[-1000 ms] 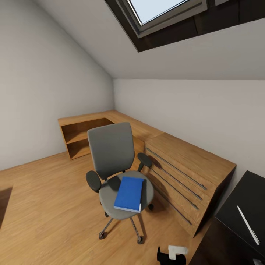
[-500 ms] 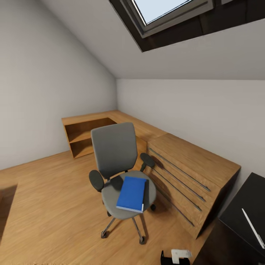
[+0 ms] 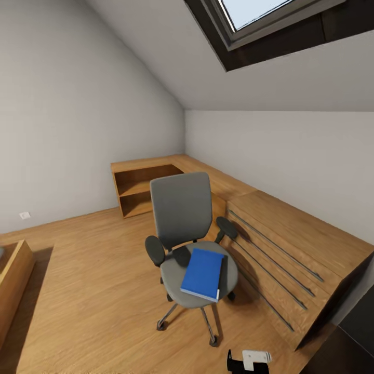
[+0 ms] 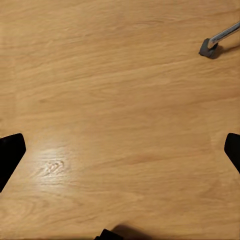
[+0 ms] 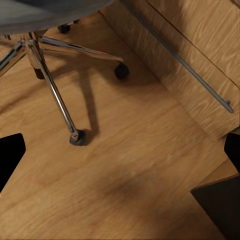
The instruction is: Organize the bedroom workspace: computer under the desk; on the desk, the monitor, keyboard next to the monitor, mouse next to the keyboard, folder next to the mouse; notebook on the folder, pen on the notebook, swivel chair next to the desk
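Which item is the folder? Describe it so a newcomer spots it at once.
Start at the long low wooden cabinet along the right wall. Beside it stands the grey swivel chair. The folder lies flat on its seat: bright blue, rectangular, with white page edges, the only vivid colour here.

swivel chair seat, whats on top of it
A blue folder lies flat on the swivel chair seat, toward its front right side, white page edges facing front. Nothing else shows on the seat; the patch of cushion under the folder is covered.
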Available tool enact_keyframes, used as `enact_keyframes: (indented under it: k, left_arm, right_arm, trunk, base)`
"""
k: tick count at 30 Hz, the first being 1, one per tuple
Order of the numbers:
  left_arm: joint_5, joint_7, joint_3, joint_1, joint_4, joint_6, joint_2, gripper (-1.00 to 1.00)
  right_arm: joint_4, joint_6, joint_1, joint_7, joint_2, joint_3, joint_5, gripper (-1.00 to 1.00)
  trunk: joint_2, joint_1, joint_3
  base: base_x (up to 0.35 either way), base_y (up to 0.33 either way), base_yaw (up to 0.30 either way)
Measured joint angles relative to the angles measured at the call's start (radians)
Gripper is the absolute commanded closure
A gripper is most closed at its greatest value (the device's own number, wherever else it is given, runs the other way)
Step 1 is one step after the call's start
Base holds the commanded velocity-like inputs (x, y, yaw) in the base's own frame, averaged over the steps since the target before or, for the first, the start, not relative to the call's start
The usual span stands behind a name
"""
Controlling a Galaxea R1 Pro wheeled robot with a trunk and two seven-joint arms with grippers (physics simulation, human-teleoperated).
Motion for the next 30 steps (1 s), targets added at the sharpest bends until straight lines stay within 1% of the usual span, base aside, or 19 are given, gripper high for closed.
enact_keyframes:
  k: [8, 10, 11, 15, 22, 26, 30]
  left_arm:
    - [-0.003, 0.0, -0.003, 0.0, 0.035, 0.0, -0.001, -1.0]
    - [-0.003, 0.0, -0.003, 0.0, 0.036, -0.001, -0.002, -1.0]
    - [-0.002, 0.0, -0.008, 0.0, 0.038, 0.0, -0.001, -1.0]
    - [-0.002, 0.0, -0.01, 0.0, 0.039, 0.0, -0.001, -1.0]
    - [-0.002, -0.001, -0.019, 0.0, 0.041, 0.0, -0.001, -1.0]
    - [-0.002, -0.001, -0.024, 0.0, 0.041, -0.001, 0.0, -1.0]
    - [-0.002, -0.002, -0.026, 0.0, 0.041, -0.001, 0.0, -1.0]
  right_arm:
    - [0.0, -0.006, 0.001, 0.001, 0.001, 0.001, 0.001, -1.0]
    - [0.001, -0.014, 0.001, 0.001, 0.001, 0.001, 0.001, -1.0]
    - [0.003, -0.036, 0.001, 0.001, 0.0, 0.0, 0.0, -1.0]
    - [0.029, -0.042, 0.001, 0.001, 0.0, 0.002, 0.0, -1.0]
    - [0.035, -0.048, 0.001, 0.001, 0.0, 0.003, 0.001, -1.0]
    - [0.045, -0.107, 0.001, 0.001, 0.001, 0.003, 0.004, -1.0]
    - [0.067, -0.129, 0.001, 0.001, 0.001, 0.006, 0.006, -1.0]
  trunk:
    - [0.0, 0.0, -0.002]
    - [0.0, 0.0, -0.002]
    - [0.0, 0.0, -0.002]
    - [0.0, 0.0, -0.002]
    - [0.0, 0.0, 0.0]
    - [0.0, 0.0, 0.005]
    - [0.0, 0.0, 0.01]
  base:
    - [0.0, 0.0, 0.033]
    - [0.0, 0.0, 0.003]
    - [0.0, 0.0, 0.0]
    - [0.0, 0.0, 0.0]
    - [0.0, 0.0, 0.04]
    - [0.0, 0.0, 0.072]
    - [0.0, 0.0, 0.071]
